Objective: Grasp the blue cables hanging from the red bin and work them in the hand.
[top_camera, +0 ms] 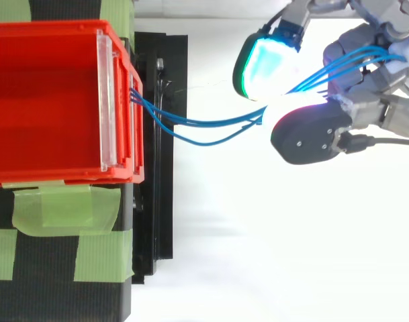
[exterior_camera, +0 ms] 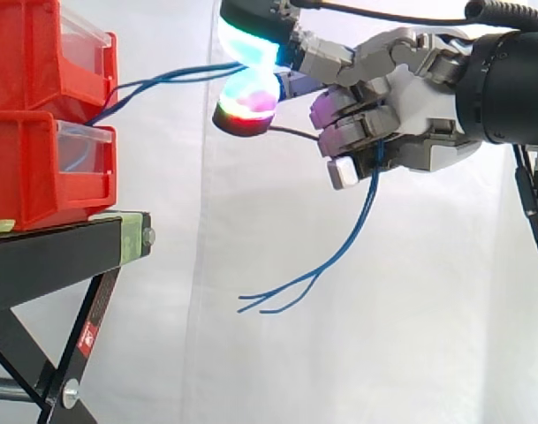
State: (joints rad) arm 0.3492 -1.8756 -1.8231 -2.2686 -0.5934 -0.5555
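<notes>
Hand (exterior_camera: 410, 97) is showing blocky silver-grey finger segments meeting a black cylindrical wrist (exterior_camera: 507, 84), while its thick pads (exterior_camera: 249, 42) are glowing cyan-green and magenta-red, one black pad backing carrying small screws (top_camera: 299, 143).

In the side view, the upper bin (exterior_camera: 39, 53) is sitting on the lower bin (exterior_camera: 39, 168) at the upper left, and both are resting on the stand (exterior_camera: 65, 247) at lower left. The cables (exterior_camera: 171, 78) are running rightward from the bins' front to the hand (exterior_camera: 410, 97) at upper right. They are passing pinched between its fingertips (exterior_camera: 251, 40) and trailing down below it toward the frame's centre. The curtain (exterior_camera: 251, 353) is hanging behind everything.
</notes>
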